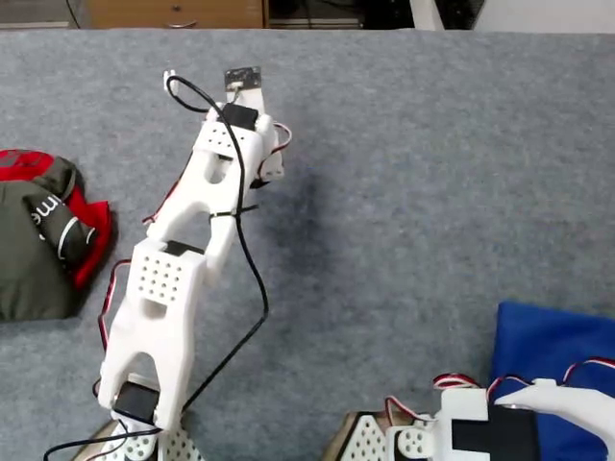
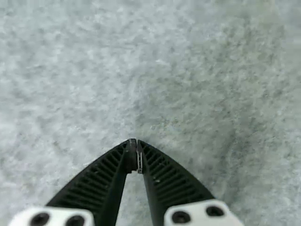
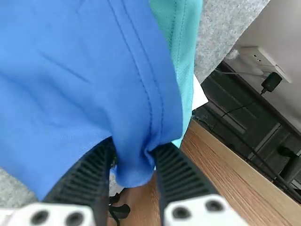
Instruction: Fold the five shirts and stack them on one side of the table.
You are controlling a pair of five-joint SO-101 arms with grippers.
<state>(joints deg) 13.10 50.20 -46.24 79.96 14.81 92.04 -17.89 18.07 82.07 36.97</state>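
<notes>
While the left gripper (image 2: 135,147) hangs over bare grey cloth with its two black ribbed fingers (image 2: 106,176) pressed tip to tip and nothing between them, the right gripper (image 3: 134,157) is clenched on a hanging fold of the blue shirt (image 3: 70,70). A teal shirt (image 3: 186,47) lies just under the blue one's edge. From above, the blue shirt (image 1: 553,346) sits at the near right corner of the table (image 1: 432,173), partly under the right arm (image 1: 500,427). The left arm (image 1: 183,269) stretches away across the table towards its far edge. The table top is covered edge to edge in a grey felt-like fabric. At its left edge a dark olive shirt (image 1: 34,259) and a red shirt (image 1: 91,235) lie heaped together, touching, well apart from the blue one. Beyond the far edge stands a wooden cabinet (image 1: 173,13). Past the table's right side are a wooden floor (image 3: 235,188), dark furniture (image 3: 235,122) and a white power strip (image 3: 256,59) against a pale wall
</notes>
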